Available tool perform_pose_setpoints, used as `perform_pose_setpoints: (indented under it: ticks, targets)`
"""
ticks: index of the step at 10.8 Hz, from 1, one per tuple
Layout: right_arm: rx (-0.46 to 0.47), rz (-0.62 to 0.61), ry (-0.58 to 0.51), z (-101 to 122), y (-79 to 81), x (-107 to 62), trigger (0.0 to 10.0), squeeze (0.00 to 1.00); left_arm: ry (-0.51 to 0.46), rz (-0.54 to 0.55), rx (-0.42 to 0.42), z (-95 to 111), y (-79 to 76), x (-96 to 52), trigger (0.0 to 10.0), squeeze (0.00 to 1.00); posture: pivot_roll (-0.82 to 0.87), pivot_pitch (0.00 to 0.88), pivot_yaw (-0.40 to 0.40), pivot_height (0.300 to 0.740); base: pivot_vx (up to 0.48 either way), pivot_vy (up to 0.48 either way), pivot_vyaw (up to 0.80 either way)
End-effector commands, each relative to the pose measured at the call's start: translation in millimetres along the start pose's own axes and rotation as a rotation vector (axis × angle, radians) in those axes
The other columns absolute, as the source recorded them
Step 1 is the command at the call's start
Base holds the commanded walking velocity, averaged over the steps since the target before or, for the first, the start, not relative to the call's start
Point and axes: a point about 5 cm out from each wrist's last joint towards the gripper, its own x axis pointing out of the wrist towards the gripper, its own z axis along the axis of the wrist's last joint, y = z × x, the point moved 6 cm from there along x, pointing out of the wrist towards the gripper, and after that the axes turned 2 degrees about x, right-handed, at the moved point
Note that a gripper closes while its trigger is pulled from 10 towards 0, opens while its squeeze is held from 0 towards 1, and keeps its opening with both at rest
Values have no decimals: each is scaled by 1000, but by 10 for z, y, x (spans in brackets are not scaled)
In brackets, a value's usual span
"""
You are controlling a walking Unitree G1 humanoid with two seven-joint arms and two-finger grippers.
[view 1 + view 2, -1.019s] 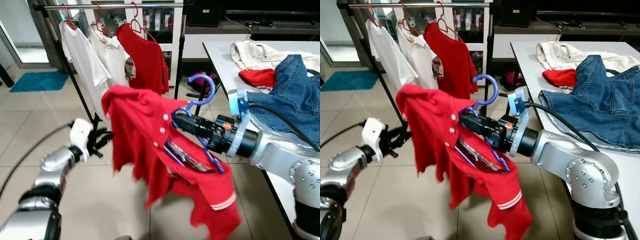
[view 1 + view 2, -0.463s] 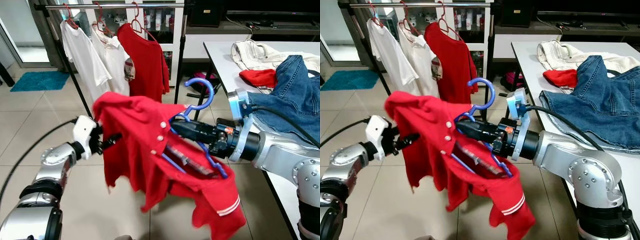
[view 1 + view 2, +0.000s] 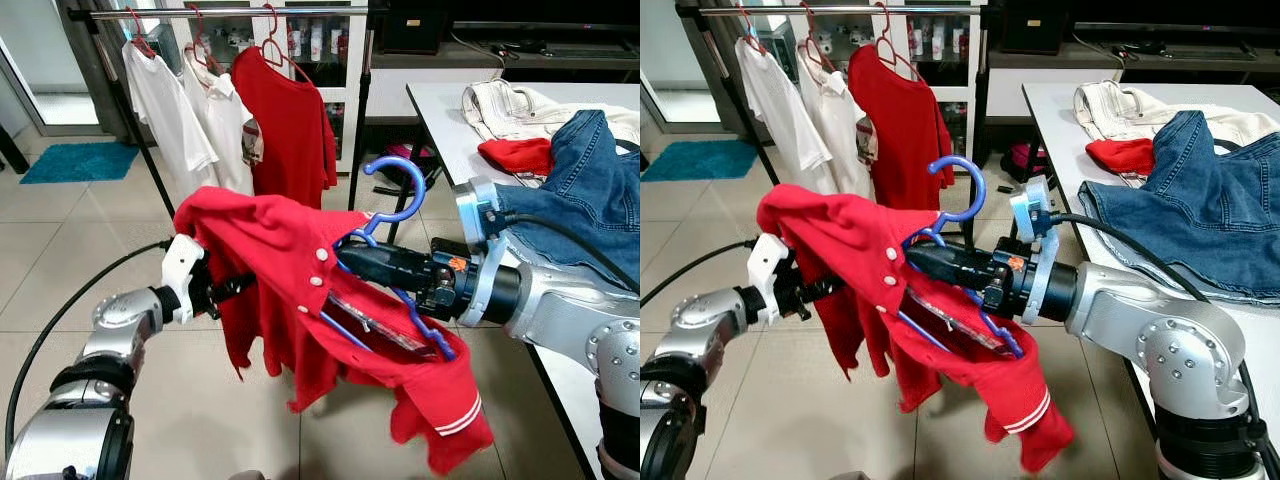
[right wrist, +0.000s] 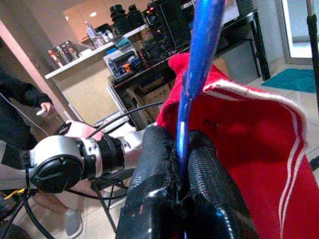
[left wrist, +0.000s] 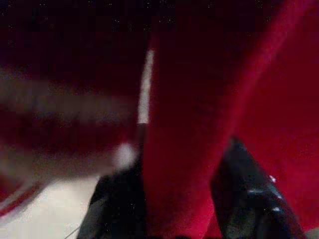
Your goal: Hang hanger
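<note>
Hanger (image 3: 395, 215) is stiff and light, right gripper (image 3: 345, 262) clenched on it; left gripper (image 3: 228, 290) is open around the floppy shirt (image 3: 290, 270).

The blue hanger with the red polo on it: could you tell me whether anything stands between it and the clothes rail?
Nothing visible does. The right gripper holds the blue hanger below the clothes rail, and the rail is bare to the right of the hung red shirt.
</note>
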Motion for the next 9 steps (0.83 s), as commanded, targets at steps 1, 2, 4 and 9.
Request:
perform_pose_setpoints:
  ticks: [1,2,4,9]
  targets:
    - [-30,47,-14,50,98,10,10000,0,4,17,21,35,46,-4,0,0,-68,0,46,740,0,0,0]
    - [-29,45,-15,49,94,12,10000,0,22,28,19,5,62,-16,0,0,-66,0,46,740,0,0,0]
    - [-26,38,-18,46,81,15,10000,0,42,25,3,-47,54,-30,0,0,-66,0,47,740,0,0,0]
    - [-27,-18,-42,59,-6,21,10000,0,154,389,-195,-503,311,-199,0,0,-65,0,57,740,0,0,0]
